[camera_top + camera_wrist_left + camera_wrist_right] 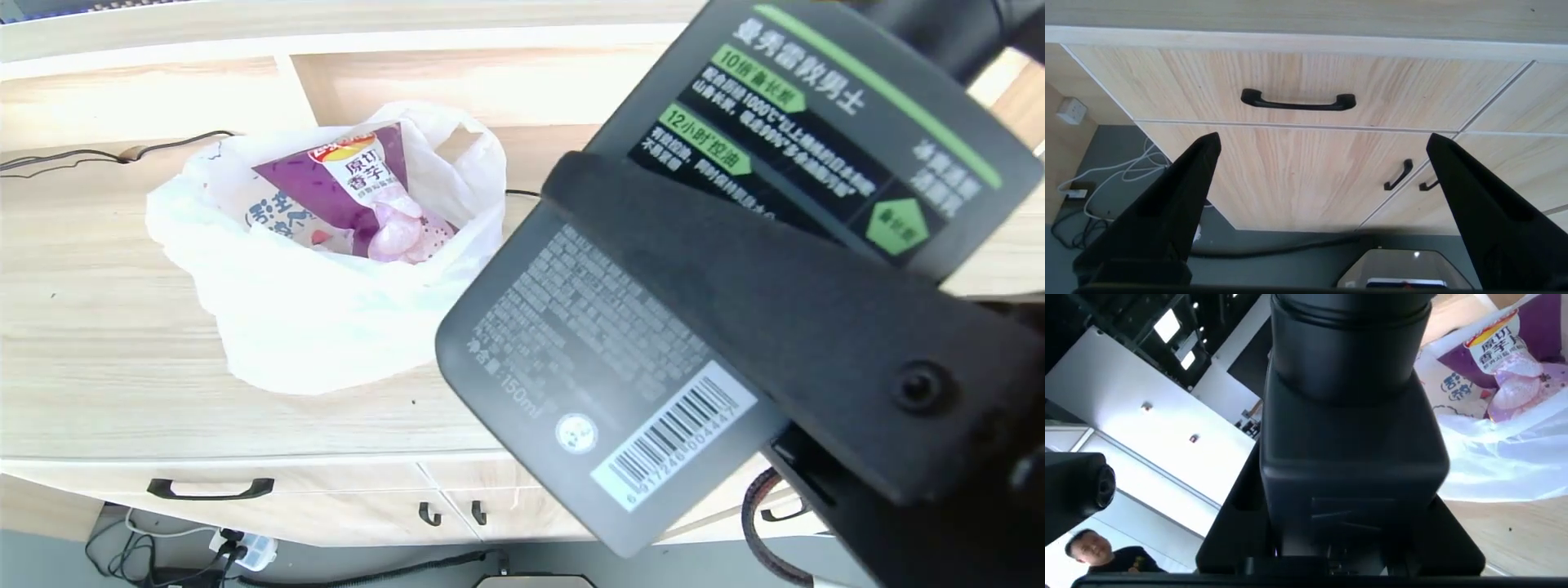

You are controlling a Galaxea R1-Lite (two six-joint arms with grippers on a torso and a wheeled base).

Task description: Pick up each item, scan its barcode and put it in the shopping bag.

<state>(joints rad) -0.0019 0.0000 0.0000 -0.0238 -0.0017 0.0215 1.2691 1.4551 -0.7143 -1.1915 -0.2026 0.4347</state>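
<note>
While the right gripper (604, 204) clamps across the middle of the black tube (571, 327), holding it well above the bench (98, 327) with the barcode (678, 433) facing up, the slick tube could pivot or slip on its way to the shopping bag (310, 327) — slumped midway between the front and back edges, its mouth crowded by a purple snack packet (351, 188). The left gripper (1323, 137) hangs spread wide and empty below the front edge. The tube's top is cut off — the rear finger is hidden.

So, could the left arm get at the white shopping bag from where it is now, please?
Probably not directly: the left gripper, jaws open and empty, faces a drawer front below the countertop, and the shopping bag sits on top. It would likely need to rise past the counter edge first.
</note>
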